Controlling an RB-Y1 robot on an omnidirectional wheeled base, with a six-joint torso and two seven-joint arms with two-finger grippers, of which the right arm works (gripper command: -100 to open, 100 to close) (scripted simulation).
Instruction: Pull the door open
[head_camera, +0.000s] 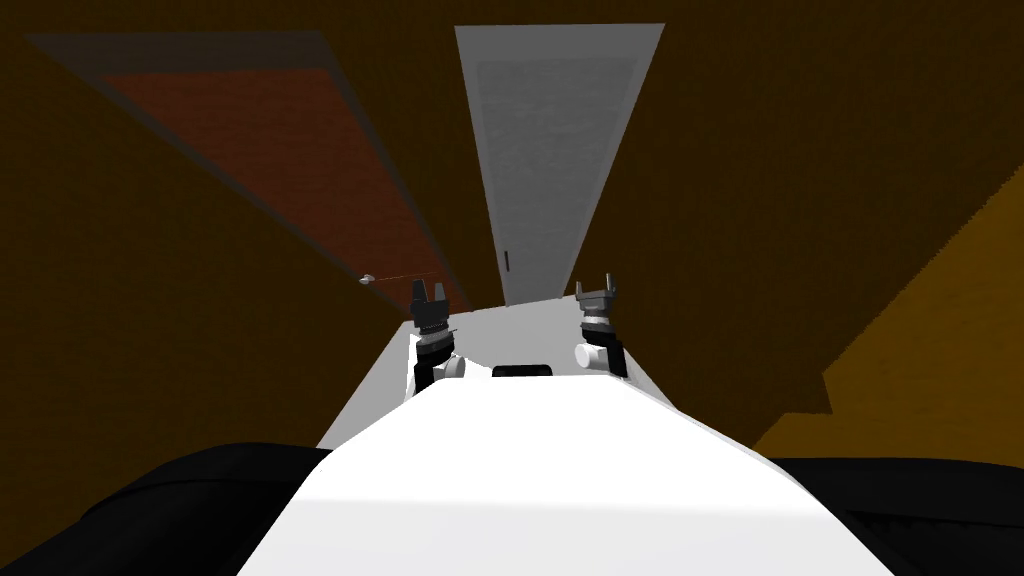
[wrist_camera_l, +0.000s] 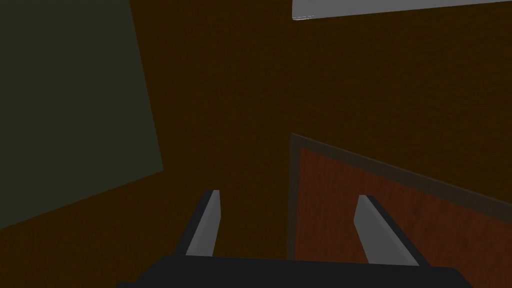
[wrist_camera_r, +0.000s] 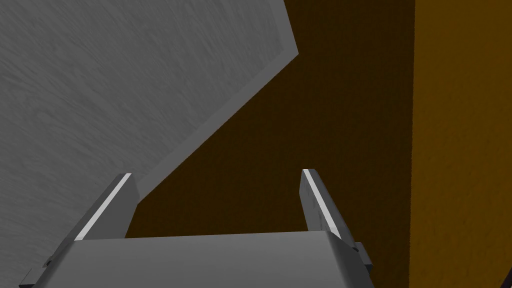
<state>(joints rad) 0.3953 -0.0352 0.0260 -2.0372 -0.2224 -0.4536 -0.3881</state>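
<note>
Grey door (head_camera: 555, 150) stands straight ahead, its small dark handle (head_camera: 506, 262) low on its left edge, between and beyond both grippers. The right gripper (head_camera: 595, 290) points at the brown wall by the door's edge, fingers (wrist_camera_r: 316, 200) apart and touching nothing. The left gripper (head_camera: 427, 292), fingers also spread, faces a red-brown door (head_camera: 300, 150) with a pale knob (head_camera: 367, 279) in the brown wall (head_camera: 800, 200).

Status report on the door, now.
Open and empty: left gripper, right gripper. Ahead, grey door, handle untouched. To my left, reddish door. Nothing in the way.
</note>
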